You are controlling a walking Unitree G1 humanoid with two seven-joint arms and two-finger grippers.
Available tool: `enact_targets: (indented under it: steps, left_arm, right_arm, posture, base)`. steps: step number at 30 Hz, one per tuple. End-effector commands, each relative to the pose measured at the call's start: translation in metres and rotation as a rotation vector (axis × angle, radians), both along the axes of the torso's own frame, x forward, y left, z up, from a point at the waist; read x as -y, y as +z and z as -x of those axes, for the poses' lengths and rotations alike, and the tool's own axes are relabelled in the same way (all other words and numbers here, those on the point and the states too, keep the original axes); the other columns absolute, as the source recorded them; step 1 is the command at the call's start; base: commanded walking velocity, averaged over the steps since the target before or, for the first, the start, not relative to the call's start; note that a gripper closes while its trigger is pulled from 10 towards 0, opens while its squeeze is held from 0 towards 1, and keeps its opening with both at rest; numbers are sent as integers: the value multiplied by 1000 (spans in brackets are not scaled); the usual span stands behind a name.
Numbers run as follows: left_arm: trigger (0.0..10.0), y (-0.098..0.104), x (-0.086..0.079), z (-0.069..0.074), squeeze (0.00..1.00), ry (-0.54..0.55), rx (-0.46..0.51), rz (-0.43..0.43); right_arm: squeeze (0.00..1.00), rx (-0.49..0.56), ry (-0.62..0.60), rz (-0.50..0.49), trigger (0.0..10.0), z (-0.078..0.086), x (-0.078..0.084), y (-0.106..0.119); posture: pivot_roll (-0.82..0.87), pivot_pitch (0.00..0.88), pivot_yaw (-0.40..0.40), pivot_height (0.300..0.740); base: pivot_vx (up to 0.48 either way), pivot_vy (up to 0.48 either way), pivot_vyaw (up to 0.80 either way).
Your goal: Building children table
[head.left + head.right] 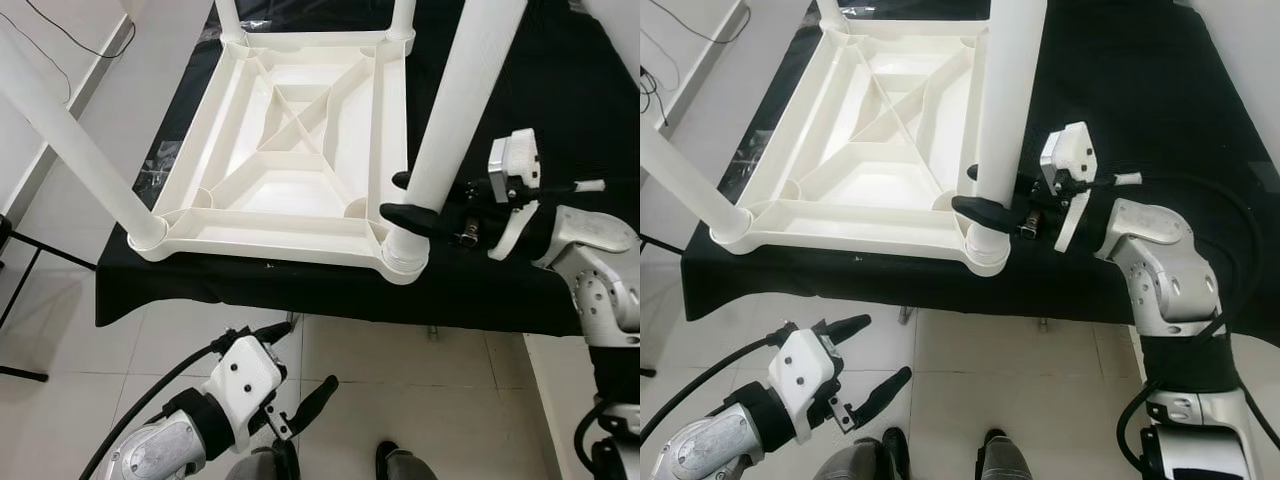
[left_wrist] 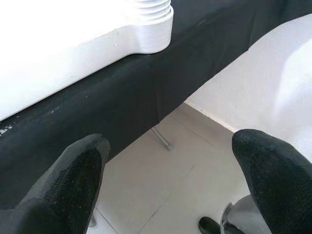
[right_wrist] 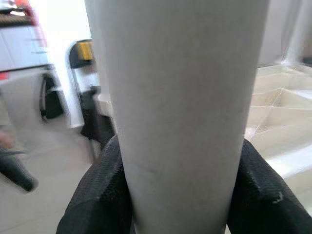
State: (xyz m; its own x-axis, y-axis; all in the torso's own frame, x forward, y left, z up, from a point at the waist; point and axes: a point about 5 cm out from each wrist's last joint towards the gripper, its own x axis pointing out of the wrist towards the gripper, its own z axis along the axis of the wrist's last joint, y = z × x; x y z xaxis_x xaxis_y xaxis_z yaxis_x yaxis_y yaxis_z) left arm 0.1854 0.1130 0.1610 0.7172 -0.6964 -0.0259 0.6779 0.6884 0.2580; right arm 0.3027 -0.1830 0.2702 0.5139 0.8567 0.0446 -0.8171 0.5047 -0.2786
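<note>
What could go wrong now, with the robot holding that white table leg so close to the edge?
The right gripper clamps the near right leg just above its corner socket. A sideways pull might cross-thread or loosen it there. The upturned tabletop lies at the near edge of the black-covered table, so a push could slide it off. The left gripper hangs open out past the table edge, bracing nothing.

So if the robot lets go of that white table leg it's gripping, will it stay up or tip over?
Probably stays: the table leg sits in the corner socket of the upturned tabletop. It looks stiff, hollow plastic, likely light. How firmly it's seated isn't visible, though, where the right gripper clamps it.
</note>
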Motion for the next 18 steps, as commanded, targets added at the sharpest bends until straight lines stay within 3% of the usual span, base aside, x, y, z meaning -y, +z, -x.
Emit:
enact_targets:
  steps: [1,2,3,4,5,6,8,10,17,18]
  left_arm:
    - [10000,-5,1,4,0,-3,-22,-6]
    - [10000,-5,1,4,0,-3,-22,-6]
    - [10000,-6,0,5,0,-4,-23,-8]
    - [10000,-5,0,5,0,-4,-23,-8]
    - [10000,-5,0,5,0,-4,-23,-8]
    - [10000,-5,0,4,0,-4,-24,-8]
    - [10000,-6,0,4,0,-5,-24,-9]
    - [10000,-6,1,2,0,-6,-24,-7]
    - [10000,-7,2,2,0,-6,-24,1]
    - [10000,-7,2,2,0,-3,-24,3]
  right_arm:
    - [0,-169,-107,52,0,2,-11,-41]
    - [0,-169,-107,52,0,2,-11,-41]
    - [0,-212,-583,27,0,6,-1,-68]
    - [0,-245,-777,87,0,23,-3,-91]
    - [0,-245,-777,87,0,23,-3,-91]
    - [0,-223,-926,124,0,36,-3,-102]
    - [0,-232,-995,113,0,43,-8,-107]
    - [0,-243,-973,46,0,38,-22,-102]
    - [0,-242,-981,-13,0,28,-28,-93]
    - [0,-244,-997,-19,5294,28,-32,-90]
  posture:
    - [20,291,10,740]
    - [20,291,10,740]
    - [13,290,12,740]
    - [16,290,11,740]
    - [16,290,11,740]
    - [24,292,18,740]
    - [9,282,26,740]
    - [13,276,25,740]
    - [1,274,20,740]
    - [2,274,18,740]
  base:
    - [0,0,0]
    - [0,0,0]
    - [0,0,0]
    - [0,0,0]
    - [0,0,0]
    - [0,0,0]
    - [0,0,0]
    - [0,0,0]
    - [0,0,0]
    - [0,0,0]
